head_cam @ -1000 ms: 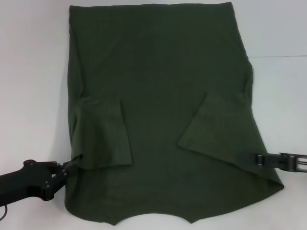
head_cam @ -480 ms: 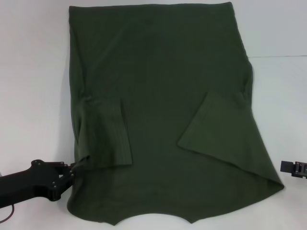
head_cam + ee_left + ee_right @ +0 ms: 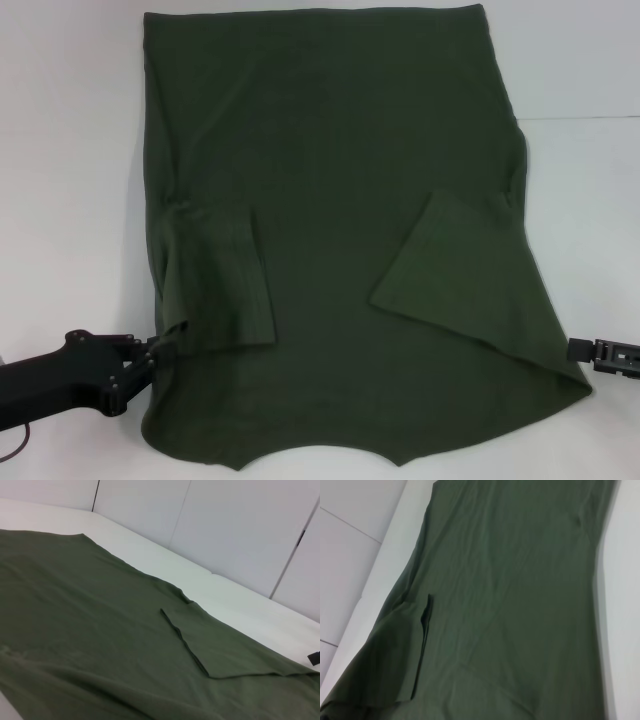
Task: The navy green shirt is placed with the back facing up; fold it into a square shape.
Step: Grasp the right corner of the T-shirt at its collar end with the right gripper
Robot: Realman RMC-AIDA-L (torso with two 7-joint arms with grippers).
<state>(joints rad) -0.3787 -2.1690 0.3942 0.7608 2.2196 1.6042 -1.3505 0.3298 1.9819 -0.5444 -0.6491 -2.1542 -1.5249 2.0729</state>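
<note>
Head view: navy green shirt (image 3: 340, 230) lies flat on white table (image 3: 70, 150), hem at far edge, both sleeves folded inward over the body. Neck end is just inside the near frame edge. Left gripper (image 3: 152, 352) sits at the shirt's near-left edge, by the folded left sleeve; fingertips clamp the fabric. Right gripper (image 3: 578, 349) sits just beside the shirt's near-right corner, apart from the cloth; only its tip shows, rest cut off by frame edge, so jaw state cannot be told.

Left wrist view: shirt (image 3: 100, 630) fills the lower frame, w/ folded right sleeve (image 3: 225, 647) on top; own fingers not visible.

Right wrist view: shirt (image 3: 510, 605) covers most of frame, left sleeve fold (image 3: 395, 655) visible; own fingers not visible.
</note>
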